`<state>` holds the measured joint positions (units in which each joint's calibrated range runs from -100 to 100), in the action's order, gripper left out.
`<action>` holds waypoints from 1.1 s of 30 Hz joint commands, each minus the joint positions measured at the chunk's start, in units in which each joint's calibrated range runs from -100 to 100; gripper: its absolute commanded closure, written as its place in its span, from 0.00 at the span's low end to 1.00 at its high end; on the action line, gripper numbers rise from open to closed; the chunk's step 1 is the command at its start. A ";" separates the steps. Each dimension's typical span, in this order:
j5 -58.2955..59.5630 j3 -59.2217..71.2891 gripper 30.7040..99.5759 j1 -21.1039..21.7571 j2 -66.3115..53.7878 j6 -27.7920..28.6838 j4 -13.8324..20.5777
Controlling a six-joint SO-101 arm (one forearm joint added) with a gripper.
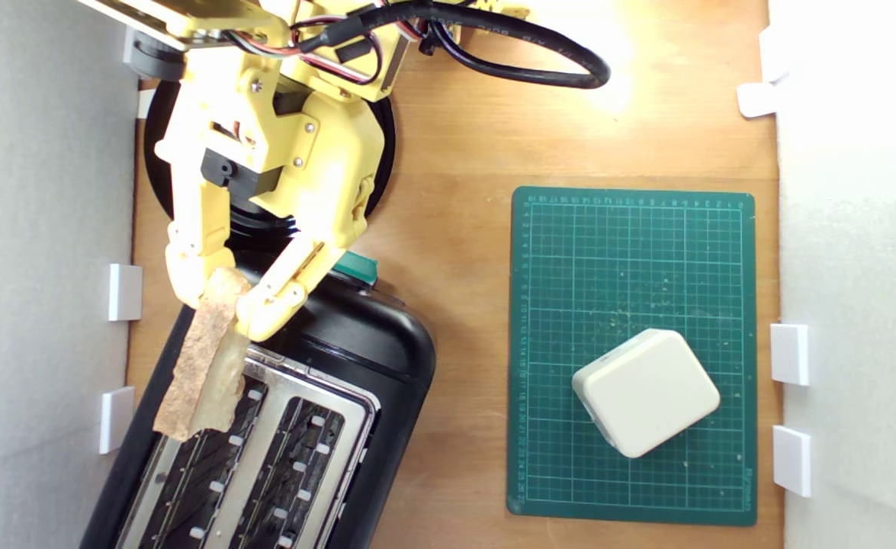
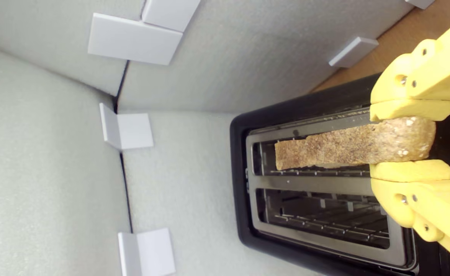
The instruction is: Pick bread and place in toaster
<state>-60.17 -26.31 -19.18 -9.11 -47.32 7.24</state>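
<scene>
My yellow gripper point(image 1: 219, 309) is shut on one end of the bread point(image 1: 202, 358), a wedge-shaped slice with a brown crust edge. The slice hangs edge-on over the slot of the black toaster point(image 1: 375, 347) that lies nearer the exterior view's left. In the wrist view the bread point(image 2: 347, 145) lies lengthwise above one slot of the toaster point(image 2: 244, 207), with the gripper point(image 2: 408, 143) pinching its thick end. Its other slot is empty. The teal-green lever point(image 1: 358, 267) shows just behind my fingers. I cannot tell whether the slice touches the silver top plate.
A white rounded square block point(image 1: 646, 393) sits on a green cutting mat point(image 1: 631, 252) at the exterior view's right. A round black plate point(image 1: 383, 145) lies under the arm. Grey foam walls point(image 1: 36, 305) with white clips point(image 1: 124, 292) close in right beside the toaster.
</scene>
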 commanded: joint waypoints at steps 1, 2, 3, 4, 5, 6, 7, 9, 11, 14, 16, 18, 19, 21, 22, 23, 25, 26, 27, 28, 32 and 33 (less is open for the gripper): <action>2.40 -2.97 0.74 -0.49 0.96 0.21 -0.35; 2.40 -2.97 0.74 -0.49 1.38 0.21 -0.35; 2.40 -2.97 0.74 -0.49 1.71 0.21 -0.35; 2.40 -2.97 0.74 -0.49 2.04 0.21 -0.35; 2.40 -2.97 0.74 -0.49 2.29 0.21 -0.35; 2.40 -2.97 0.74 -0.49 2.79 0.21 -0.35; 2.40 -2.97 0.74 -0.49 2.96 0.21 -0.35; 2.40 -2.97 0.74 -0.49 3.46 0.21 -0.35; 2.40 -2.97 0.74 -0.49 4.12 0.21 -0.26; 3.43 -2.97 0.74 -0.49 4.70 0.21 -0.17; 4.20 -2.97 0.74 -0.49 4.87 0.21 -0.17; 4.28 -2.97 0.74 -0.81 4.87 0.21 -0.17; 4.28 -3.06 0.74 -1.29 4.87 0.21 -0.26; 4.28 -3.06 0.74 -1.37 5.04 0.21 -0.35; 4.28 -3.06 0.74 -1.37 5.29 0.21 -0.35; 4.28 -3.06 0.74 -1.37 6.37 0.21 -0.44; 4.28 -3.15 0.74 -1.37 7.53 0.21 -0.44; 4.28 -3.15 0.74 -1.37 7.95 0.21 -0.44; 4.28 -3.15 0.74 -1.21 8.53 0.21 -0.44; 4.28 -3.15 0.74 -1.21 8.78 0.21 -0.44; 4.28 -3.15 0.73 -0.89 9.11 0.21 -0.44; 4.28 -3.15 0.73 -0.89 9.28 0.21 -0.71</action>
<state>-56.78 -27.23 -19.91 -0.13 -47.32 7.24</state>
